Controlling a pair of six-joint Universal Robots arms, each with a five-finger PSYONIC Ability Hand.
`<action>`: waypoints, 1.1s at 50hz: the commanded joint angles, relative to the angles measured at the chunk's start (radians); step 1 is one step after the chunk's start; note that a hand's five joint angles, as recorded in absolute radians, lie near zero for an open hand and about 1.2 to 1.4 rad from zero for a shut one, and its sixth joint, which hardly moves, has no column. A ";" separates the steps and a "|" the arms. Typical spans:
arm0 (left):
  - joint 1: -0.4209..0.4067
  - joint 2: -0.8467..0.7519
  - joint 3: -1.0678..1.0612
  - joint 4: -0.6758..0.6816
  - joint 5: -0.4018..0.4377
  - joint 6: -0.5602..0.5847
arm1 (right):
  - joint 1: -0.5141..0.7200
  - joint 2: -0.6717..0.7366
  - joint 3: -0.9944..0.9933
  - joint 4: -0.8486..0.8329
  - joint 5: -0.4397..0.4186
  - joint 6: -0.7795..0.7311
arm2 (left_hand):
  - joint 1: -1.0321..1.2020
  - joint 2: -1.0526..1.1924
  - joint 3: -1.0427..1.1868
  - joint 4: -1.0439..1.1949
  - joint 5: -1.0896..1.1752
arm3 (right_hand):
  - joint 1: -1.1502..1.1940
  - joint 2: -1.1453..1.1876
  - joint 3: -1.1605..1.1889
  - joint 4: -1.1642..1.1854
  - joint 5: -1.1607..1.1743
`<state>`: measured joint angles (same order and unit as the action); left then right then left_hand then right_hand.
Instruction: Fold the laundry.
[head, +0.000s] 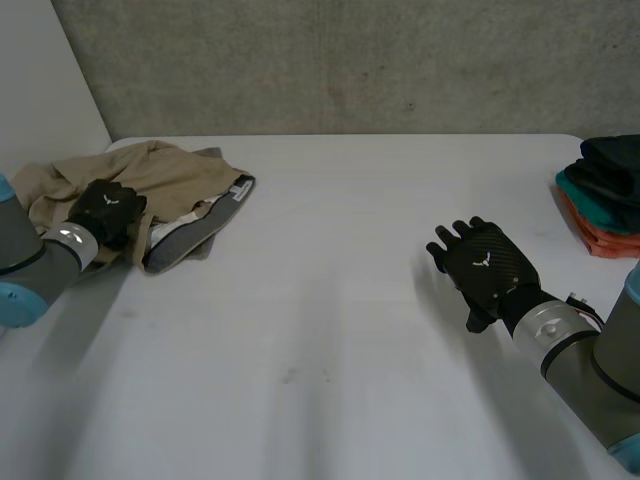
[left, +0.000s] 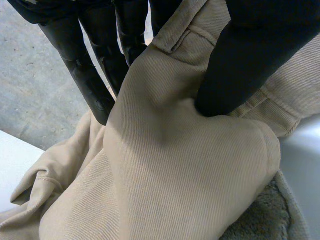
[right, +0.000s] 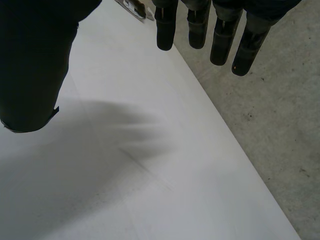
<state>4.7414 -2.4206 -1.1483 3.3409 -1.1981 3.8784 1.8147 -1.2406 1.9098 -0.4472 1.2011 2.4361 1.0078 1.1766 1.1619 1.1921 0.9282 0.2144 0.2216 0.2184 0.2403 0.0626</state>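
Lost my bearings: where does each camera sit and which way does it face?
Head view: behind, between the arms, looking down at the table; both arms, left hand, right hand.
Left wrist view: along the left hand's palm, which pinches the beige trousers.
Right wrist view: along the open right hand, over bare table.
Head and left wrist views share the trousers.

The work surface is a white bench (head: 330, 320) with a smooth, matt top that carries faint scuff marks near its middle. Behind the bench's far edge lies a grey concrete floor (head: 350, 60), mottled and speckled, running from left to right. A plain white panel (head: 40, 70) meets this floor at the far left. Lighting is soft and even across the bench top.
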 joint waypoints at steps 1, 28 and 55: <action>-0.044 0.001 0.015 -0.006 -0.069 -0.060 | 0.000 0.000 -0.002 -0.001 0.009 0.000 | 0.388 0.220 0.234 0.204 0.294 | -0.040 -0.047 -0.044 -0.066 -0.063; -0.876 0.034 0.163 0.150 -0.219 -0.550 | -0.193 -0.062 -0.112 0.008 0.232 0.261 | 0.388 0.220 0.234 0.204 0.294 | -0.040 -0.047 -0.044 -0.066 -0.063; -0.856 0.495 -0.309 -0.023 -0.618 -0.445 | -0.193 -0.204 -0.137 0.390 -0.081 0.026 | -0.727 -0.896 -0.881 -0.911 -0.822 | -0.040 -0.047 -0.044 -0.066 -0.063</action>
<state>3.8398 -2.0696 -1.3000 3.4432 -1.6472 3.4383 1.6210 -1.3584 1.7823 -0.2605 1.2652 2.5975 0.1936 0.2079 0.2161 0.2077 0.0465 0.2144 0.2216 0.2184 0.2403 0.0626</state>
